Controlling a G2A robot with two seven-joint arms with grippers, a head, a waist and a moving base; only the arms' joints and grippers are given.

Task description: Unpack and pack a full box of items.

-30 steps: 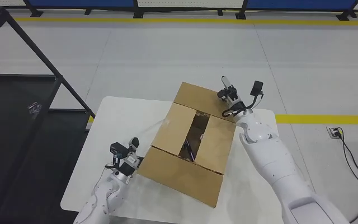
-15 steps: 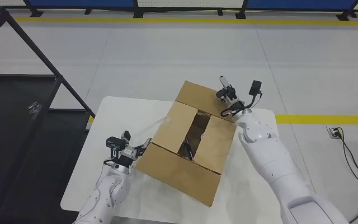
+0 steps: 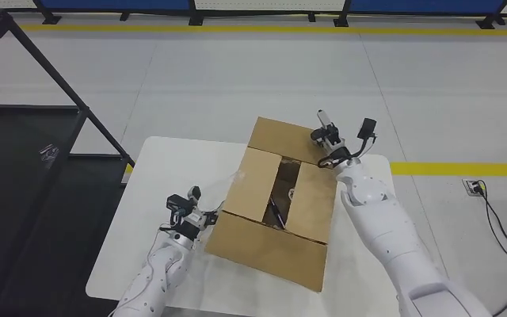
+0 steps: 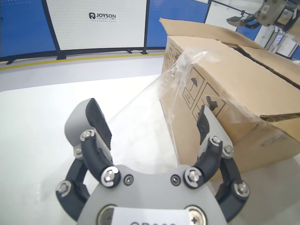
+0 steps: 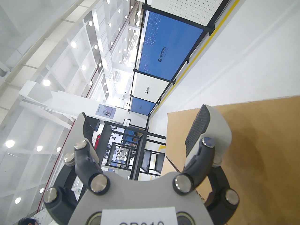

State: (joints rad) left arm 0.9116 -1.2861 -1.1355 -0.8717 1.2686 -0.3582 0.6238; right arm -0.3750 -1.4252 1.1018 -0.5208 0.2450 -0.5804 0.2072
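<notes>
Presently the white table (image 3: 150, 246) carries one cardboard box (image 3: 252, 184), set at a slant toward the table's right side. Bare tabletop lies on the left of the box, and this is the open room for setting items out. The right side of the box lies near the table edge, so clearance there is judged small.

The far flap (image 3: 277, 133) and the near flap (image 3: 265, 252) are folded outward. The two inner flaps lie nearly flat over the opening, with a dark gap (image 3: 279, 194) between them. The long axis of this gap runs from the far flap to the near flap. Dark items show inside it, too small to identify.

The left gripper (image 3: 202, 208) sits low over the table at the box's near left corner, fingers spread and holding nothing. In the left wrist view, the left gripper (image 4: 150, 113) has one pad in front of the box's side wall; contact cannot be confirmed. The right gripper (image 3: 325, 131) is above the far flap, also spread and empty, as the right wrist view confirms (image 5: 143, 118).

The inner flaps lie between the two grippers, one nearer each. Loose clear tape (image 4: 187, 71) hangs at the box corner and may snag a finger.
</notes>
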